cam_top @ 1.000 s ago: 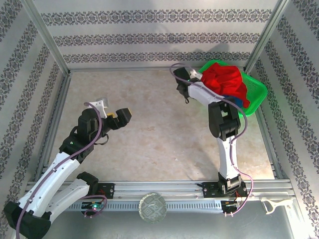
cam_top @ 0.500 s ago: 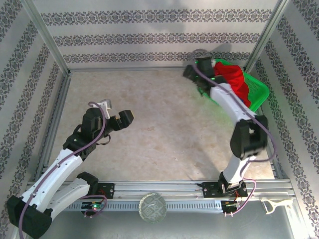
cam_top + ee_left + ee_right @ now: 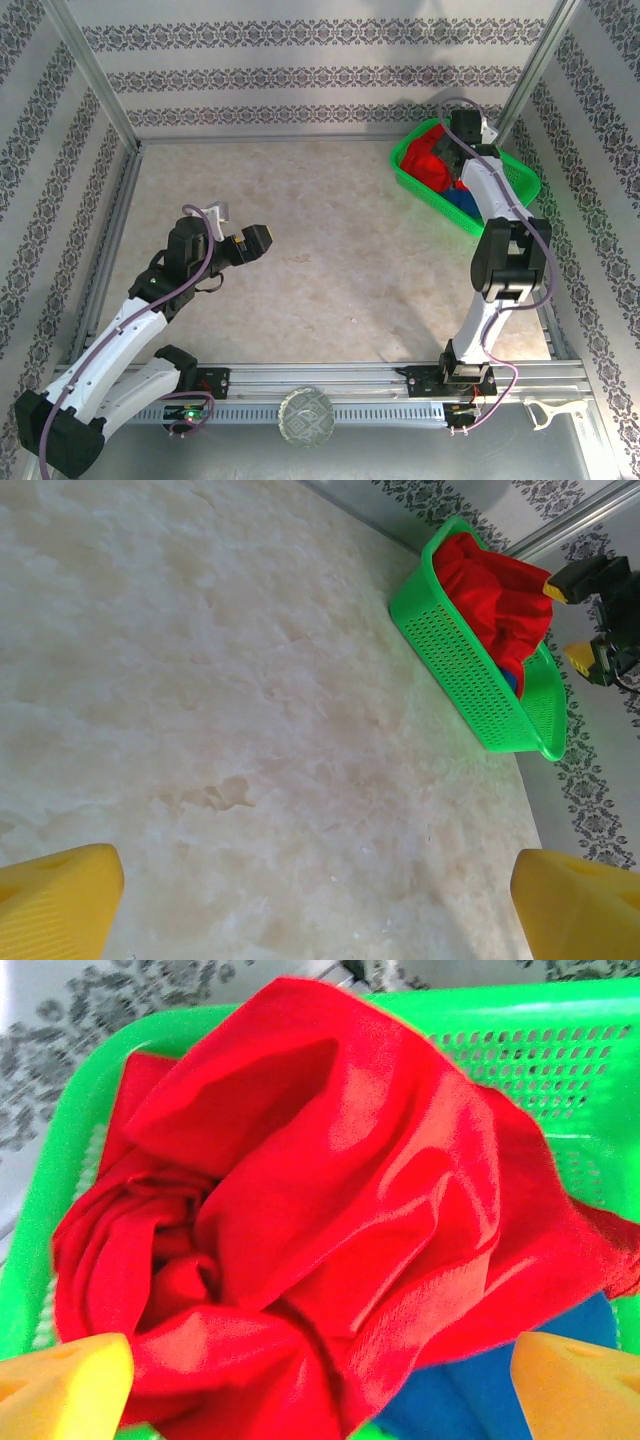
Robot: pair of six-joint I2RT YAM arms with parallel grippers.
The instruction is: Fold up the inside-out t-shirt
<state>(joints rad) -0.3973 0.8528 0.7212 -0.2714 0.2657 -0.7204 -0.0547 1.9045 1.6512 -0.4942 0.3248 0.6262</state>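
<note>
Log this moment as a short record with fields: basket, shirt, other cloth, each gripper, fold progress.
basket: green plastic basket, at the far right corner of the table
shirt: red t-shirt, crumpled in a heap inside the basket
other cloth: blue garment, partly under the shirt in the same basket
left gripper: open, above bare table, holding nothing
right gripper: open, over the shirt; contact cannot be told
fold progress: not started, shirt not yet laid out on the table
</note>
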